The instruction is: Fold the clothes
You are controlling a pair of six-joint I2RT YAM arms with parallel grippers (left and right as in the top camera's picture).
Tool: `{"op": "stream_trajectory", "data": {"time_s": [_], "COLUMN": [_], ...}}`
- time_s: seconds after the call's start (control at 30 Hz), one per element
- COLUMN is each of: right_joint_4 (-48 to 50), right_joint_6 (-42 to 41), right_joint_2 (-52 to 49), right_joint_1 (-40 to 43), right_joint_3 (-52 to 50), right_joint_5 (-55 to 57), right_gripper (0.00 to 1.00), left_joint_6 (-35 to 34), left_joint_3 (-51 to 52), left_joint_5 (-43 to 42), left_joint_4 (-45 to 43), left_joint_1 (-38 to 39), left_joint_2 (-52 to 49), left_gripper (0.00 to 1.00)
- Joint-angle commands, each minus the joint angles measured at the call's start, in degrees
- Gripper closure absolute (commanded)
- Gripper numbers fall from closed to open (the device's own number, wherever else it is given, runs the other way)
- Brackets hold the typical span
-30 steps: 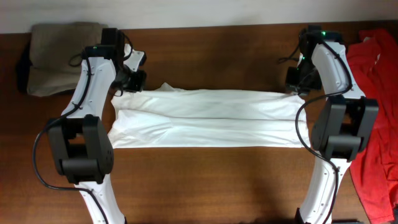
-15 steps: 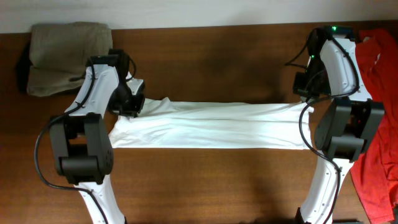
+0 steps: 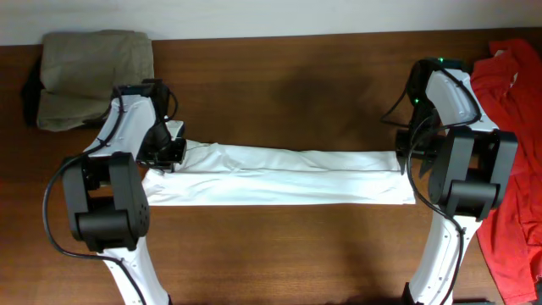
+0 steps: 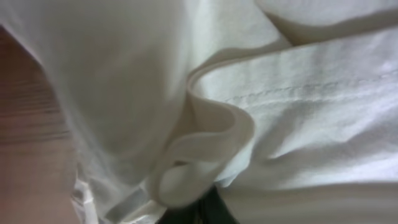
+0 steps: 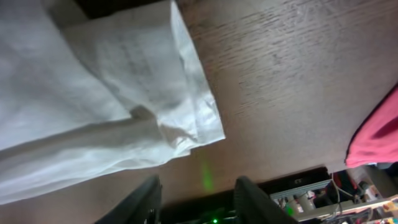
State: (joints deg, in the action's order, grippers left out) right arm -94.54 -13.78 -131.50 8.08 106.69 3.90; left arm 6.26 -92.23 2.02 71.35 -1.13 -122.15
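White garment lay as a long narrow band across the desk, one arm at each end, prob. to keep the fold even. Right hand was released, fingers apart just off the cloth's corner. Left hand sat at the other end; it was closed, holding the cloth.

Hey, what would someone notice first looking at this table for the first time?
A long white garment, folded into a narrow band, stretches across the middle of the dark wooden table. A bright red cloth is heaped at the right edge, and a folded tan garment sits in the far left corner.
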Motion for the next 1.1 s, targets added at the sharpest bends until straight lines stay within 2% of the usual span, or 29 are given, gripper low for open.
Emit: {"op": "stream_trajectory", "data": {"time_s": [0.0,0.07,0.2,0.3,0.4,0.43,0.47,0.5,0.53,0.6,0.7,0.83,1.07], "right_joint_4": [0.81,1.36,1.27,1.6,-0.55,-1.44,-2.16,-2.38,-2.05,-0.81,1.31,4.83,17.68], "right_joint_6": [-0.66,-0.68,-0.59,-0.15,-0.04,0.0,2.03,4.63,7.56,9.86,9.97,9.94,8.46], "right_joint_2": [0.0,0.0,0.0,0.0,0.0,0.0,0.0,0.0,-0.02,-0.02,-0.02,-0.02,-0.02], "right_joint_1": [0.26,0.24,0.24,0.24,0.24,0.17,0.04,-0.17,-0.68,-2.38,-5.66,-7.23,-7.19], "right_joint_3": [-0.26,0.02,1.99,4.42,11.58,13.07,13.92,13.84,12.92,10.58,6.27,1.62,-12.81], "right_joint_5": [1.36,1.29,1.11,1.14,0.74,0.0,-3.54,-6.88,-10.99,-12.94,-12.72,-12.33,-11.96], "right_gripper": [0.57,0.58,0.56,0.55,0.51,0.51,0.57,0.61,0.66,0.69,0.85,0.87,0.87], "left_joint_6": [-1.09,-1.09,-1.81,-3.08,-3.08,-3.08,-3.06,-3.02,-2.93,0.55,0.66,0.44,-1.01], "left_joint_3": [0.37,0.35,-2.62,-9.2,-18.6,-19.8,-20.09,-19.93,-19.12,-16.92,-10.95,-2.97,8.2], "left_joint_5": [1.22,1.25,1.36,1.44,1.42,1.14,-0.61,-4.28,-7.89,-11.52,-11.45,-11.1,-11.02], "left_joint_4": [0.7,1.68,3.72,8.2,11.52,11.67,11.63,11.72,11.41,10.73,6.56,2.23,-8.35], "left_joint_1": [-0.42,-0.42,-0.44,-0.42,-0.37,-0.37,-0.37,-0.11,0.26,1.46,2.91,1.51,-7.34], "left_joint_2": [1.88,1.88,1.95,1.97,1.97,1.97,1.97,1.95,1.95,1.92,1.84,1.84,1.6], "left_gripper": [0.66,0.55,0.46,0.47,0.47,0.49,0.59,0.82,1.0,1.0,0.99,0.99,1.0]}}
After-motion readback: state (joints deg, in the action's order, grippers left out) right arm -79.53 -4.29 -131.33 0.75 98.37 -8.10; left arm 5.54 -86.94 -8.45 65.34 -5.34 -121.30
